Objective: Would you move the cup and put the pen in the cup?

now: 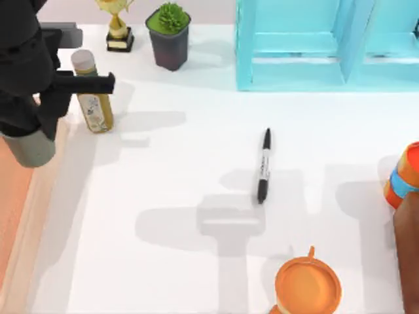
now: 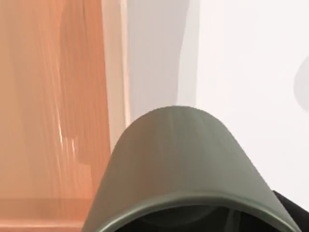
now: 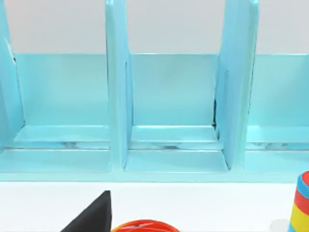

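Note:
The cup [image 1: 27,149], plain olive-grey, hangs under my left arm at the table's left edge, over the seam between the white top and the orange strip. My left gripper [image 1: 31,127] is shut on it. In the left wrist view the cup [image 2: 183,159] is very close, with a black finger [image 2: 291,212] showing beside its rim. The pen [image 1: 264,165], black with a white band, lies alone on the white top right of centre, pointing roughly front to back. My right arm is parked at the front right, its wrist camera facing the blue shelf.
An olive-oil bottle [image 1: 95,98] stands right beside the left arm. A potted plant [image 1: 169,36] and a gold trophy [image 1: 119,29] stand at the back left. A blue shelf [image 1: 314,46] fills the back right. An orange mug [image 1: 308,284] stands front right, with a striped object [image 1: 402,176] at the right edge.

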{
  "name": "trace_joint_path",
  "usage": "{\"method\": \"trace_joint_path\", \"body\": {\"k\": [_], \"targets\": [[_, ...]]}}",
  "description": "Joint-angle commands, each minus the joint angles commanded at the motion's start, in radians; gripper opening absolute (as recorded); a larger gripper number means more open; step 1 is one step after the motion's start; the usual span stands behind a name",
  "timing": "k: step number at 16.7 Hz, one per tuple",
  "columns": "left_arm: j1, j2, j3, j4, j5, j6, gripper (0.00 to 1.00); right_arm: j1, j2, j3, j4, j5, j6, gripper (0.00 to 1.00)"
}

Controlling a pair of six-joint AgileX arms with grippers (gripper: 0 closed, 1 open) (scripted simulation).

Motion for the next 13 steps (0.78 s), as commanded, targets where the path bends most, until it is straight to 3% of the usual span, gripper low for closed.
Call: {"method": "trace_joint_path", "body": {"k": [7,13], "targets": [[-0.156,0.143,-0.062,0.260,-0.003,-0.169,0.00,0.000,0.000,0.000,0.000,0.000,0.000,1.00],[-0.191,0.177,-0.082,0.295,-0.003,-0.198,0.00,0.000,0.000,0.000,0.000,0.000,0.000,1.00]]}}
